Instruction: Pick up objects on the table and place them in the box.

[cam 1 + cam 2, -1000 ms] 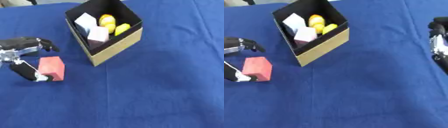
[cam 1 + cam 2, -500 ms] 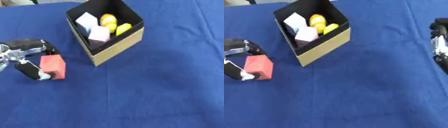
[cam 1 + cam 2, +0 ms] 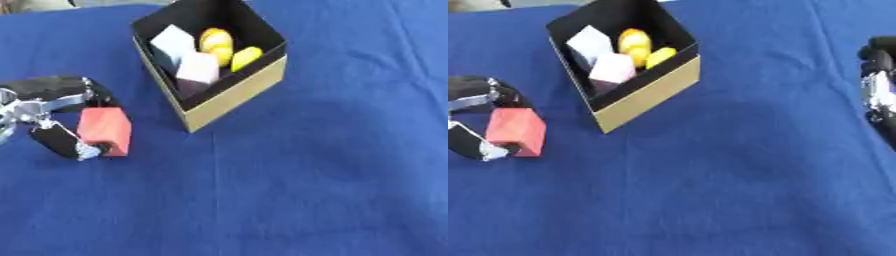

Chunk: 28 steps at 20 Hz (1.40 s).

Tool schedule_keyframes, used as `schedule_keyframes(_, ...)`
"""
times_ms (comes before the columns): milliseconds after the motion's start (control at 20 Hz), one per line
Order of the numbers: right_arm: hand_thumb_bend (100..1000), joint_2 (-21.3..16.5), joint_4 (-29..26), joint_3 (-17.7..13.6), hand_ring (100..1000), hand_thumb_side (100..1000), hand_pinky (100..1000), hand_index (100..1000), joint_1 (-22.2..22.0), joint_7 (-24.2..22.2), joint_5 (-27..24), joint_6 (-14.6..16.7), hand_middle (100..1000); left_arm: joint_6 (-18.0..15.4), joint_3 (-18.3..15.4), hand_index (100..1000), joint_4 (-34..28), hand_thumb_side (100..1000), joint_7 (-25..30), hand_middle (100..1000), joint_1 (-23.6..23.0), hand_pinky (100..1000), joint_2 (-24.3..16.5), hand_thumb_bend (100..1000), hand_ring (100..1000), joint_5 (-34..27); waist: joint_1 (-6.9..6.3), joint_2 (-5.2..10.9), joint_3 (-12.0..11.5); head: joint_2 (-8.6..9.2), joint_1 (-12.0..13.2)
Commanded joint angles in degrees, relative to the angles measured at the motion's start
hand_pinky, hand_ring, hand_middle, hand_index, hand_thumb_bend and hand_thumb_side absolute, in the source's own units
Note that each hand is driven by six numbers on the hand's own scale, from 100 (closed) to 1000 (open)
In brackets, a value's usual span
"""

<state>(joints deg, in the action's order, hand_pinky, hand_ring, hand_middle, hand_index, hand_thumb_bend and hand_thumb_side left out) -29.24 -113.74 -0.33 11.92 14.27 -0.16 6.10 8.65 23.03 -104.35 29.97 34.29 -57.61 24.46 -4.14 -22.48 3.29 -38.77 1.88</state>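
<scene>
Gripping a red block (image 3: 106, 131), left robot hand (image 3: 54, 116) has fingers above and thumb below curled round it, at the left of the surface (image 3: 332, 165). Block is matte, boxy with flat faces; can't tell if it touches the blue cloth, which looks soft and slightly wrinkled. Just right of it stands the box (image 3: 234, 92): open top, black inside, tan cardboard-like outer wall, set cornerwise. Inside: a pale blue-white cube (image 3: 171, 43), a pink cube (image 3: 200, 68), two rounded yellow pieces (image 3: 216, 42). No readable writing anywhere. Right robot hand (image 3: 879, 80) shows at the right edge of the right eye view, cropped; finger state can't be told.
</scene>
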Motion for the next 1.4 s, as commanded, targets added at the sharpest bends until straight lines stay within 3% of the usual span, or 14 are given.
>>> schedule_keyframes(50,100,-2.45,-0.85,-0.44,738,434,736,729,-0.17,0.23,0.39,-0.07,641,1.3,-4.05,747,-5.72,187,-0.64,582,2.13,754,-3.07,125,662,-1.95,-0.04,1.75,0.04,0.1,-0.47)
schedule_keyframes(250,100,-2.64,-0.85,-0.15,738,435,735,729,-0.49,-0.06,0.34,-0.35,641,2.75,-5.66,749,-7.74,195,-0.13,580,9.17,754,-0.78,103,660,-5.41,-0.41,2.44,0.29,-0.14,-0.4)
schedule_keyframes(500,100,-2.72,-0.85,0.14,737,436,735,729,-0.43,-0.5,0.14,-0.5,641,2.27,-4.75,755,-4.76,212,1.12,588,14.75,761,2.13,129,666,-6.2,-0.79,2.68,0.69,-0.09,-0.09)
schedule_keyframes(550,100,-2.78,-0.85,0.62,737,436,735,729,0.08,-1.01,-0.02,-0.48,641,2.25,-4.15,757,-2.26,217,1.72,592,17.57,764,4.11,140,670,-5.3,-1.13,2.58,1.44,0.15,0.58)
schedule_keyframes(600,100,-2.81,-0.85,0.86,737,421,735,729,0.39,-1.42,-0.17,-0.5,640,1.57,-3.46,760,0.73,277,2.32,598,19.98,769,5.91,100,675,-4.02,-1.33,2.49,1.83,0.3,0.93)
schedule_keyframes(650,100,-2.84,-0.85,1.04,737,437,735,729,0.71,-1.74,-0.32,-0.51,640,0.3,-3.03,762,3.85,224,2.83,600,22.01,772,7.5,157,678,-2.62,-1.55,2.28,2.3,0.57,1.41)
schedule_keyframes(700,100,-2.86,-0.85,1.13,737,417,735,728,0.92,-1.95,-0.45,-0.54,640,-1.23,-2.8,764,6.76,220,3.16,599,23.49,774,8.75,100,680,-1.45,-1.67,2.14,2.57,0.74,1.69)
schedule_keyframes(750,100,-2.88,-0.85,1.25,737,438,735,728,1.2,-2.13,-0.56,-0.52,640,-2.66,-2.7,766,9.65,237,3.51,608,24.73,777,9.8,181,685,-0.45,-1.86,1.89,3.03,0.98,2.13)
schedule_keyframes(950,100,-2.79,-0.85,1.62,736,441,734,728,2.09,-2.56,-0.82,-0.41,640,-8.3,-3.24,771,20.0,274,4.35,624,28.74,795,13.75,230,702,2.91,-2.32,0.79,4.57,2.03,3.15)
schedule_keyframes(1400,100,-2.43,-0.85,2.27,735,447,733,727,3.68,-3.15,-1.32,-0.35,639,-14.97,-4.7,817,30.14,335,2.5,725,32.3,833,18.49,380,767,10.74,-3.03,-1.05,6.89,4.11,4.65)
